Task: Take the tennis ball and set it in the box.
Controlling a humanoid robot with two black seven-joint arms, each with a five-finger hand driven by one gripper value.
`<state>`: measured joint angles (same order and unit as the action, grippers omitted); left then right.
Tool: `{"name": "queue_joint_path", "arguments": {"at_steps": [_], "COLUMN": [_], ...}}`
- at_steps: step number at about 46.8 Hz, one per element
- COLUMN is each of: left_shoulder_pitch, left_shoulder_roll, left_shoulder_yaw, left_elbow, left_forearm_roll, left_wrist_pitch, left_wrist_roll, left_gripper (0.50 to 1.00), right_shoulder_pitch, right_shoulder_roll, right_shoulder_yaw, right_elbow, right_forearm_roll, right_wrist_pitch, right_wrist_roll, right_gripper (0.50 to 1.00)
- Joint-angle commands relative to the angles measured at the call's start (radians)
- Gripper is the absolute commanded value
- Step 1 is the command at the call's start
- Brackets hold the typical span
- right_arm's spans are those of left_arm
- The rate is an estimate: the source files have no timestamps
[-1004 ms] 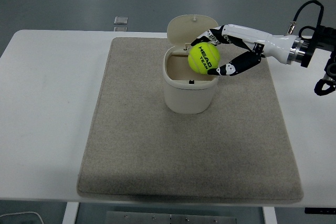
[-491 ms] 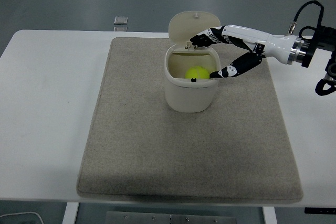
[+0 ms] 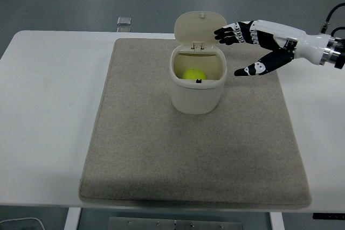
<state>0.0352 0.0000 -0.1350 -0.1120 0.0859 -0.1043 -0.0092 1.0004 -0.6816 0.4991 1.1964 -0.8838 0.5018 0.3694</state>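
Tennis ball (image 3: 193, 74) lies inside box (image 3: 197, 91), placing step looks done. Right hand (image 3: 246, 48) hovers just right of box rim, fingers spread, holding nothing. Next move likely: pull arm clear without knocking raised lid (image 3: 200, 27). Count: one ball, one box, one grey mat (image 3: 161, 149), one white bench (image 3: 48, 106), one small object (image 3: 124, 21) at far edge.

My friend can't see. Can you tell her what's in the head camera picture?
A yellow-green tennis ball lies inside a cream box whose hinged lid stands open, on a grey mat covering a white table. The robot's right hand hovers just right of the box, fingers spread and empty.
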Motion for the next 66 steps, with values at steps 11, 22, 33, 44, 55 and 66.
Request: {"name": "queue_joint_path", "arguments": {"at_steps": [11, 22, 33, 44, 55, 66], "left_shoulder_pitch": [0.000, 0.000, 0.000, 0.000, 0.000, 0.000], "left_shoulder_roll": [0.000, 0.000, 0.000, 0.000, 0.000, 0.000], "left_shoulder_yaw": [0.000, 0.000, 0.000, 0.000, 0.000, 0.000], "left_elbow": [0.000, 0.000, 0.000, 0.000, 0.000, 0.000], "left_forearm_roll": [0.000, 0.000, 0.000, 0.000, 0.000, 0.000], "left_wrist_pitch": [0.000, 0.000, 0.000, 0.000, 0.000, 0.000], "left_wrist_roll": [0.000, 0.000, 0.000, 0.000, 0.000, 0.000], "left_gripper": [0.992, 0.992, 0.992, 0.992, 0.992, 0.992], "right_shoulder_pitch": [-0.025, -0.077, -0.101, -0.109, -0.115, -0.129], "right_shoulder_roll": [-0.078, -0.024, 0.097, 0.160, 0.191, 0.209], "right_shoulder_yaw": [-0.005, -0.004, -0.001, 0.027, 0.027, 0.027], "right_elbow": [-0.115, -0.222, -0.339, -0.405, -0.436, -0.437], "right_forearm_roll": [0.195, 0.373, 0.558, 0.790, 0.953, 0.959], "right_wrist_pitch": [0.080, 0.021, -0.071, -0.111, -0.115, -0.140], "right_wrist_roll": [-0.003, -0.007, -0.099, -0.217, -0.265, -0.279], "right_gripper": [0.913, 0.913, 0.913, 0.913, 0.913, 0.913]}}
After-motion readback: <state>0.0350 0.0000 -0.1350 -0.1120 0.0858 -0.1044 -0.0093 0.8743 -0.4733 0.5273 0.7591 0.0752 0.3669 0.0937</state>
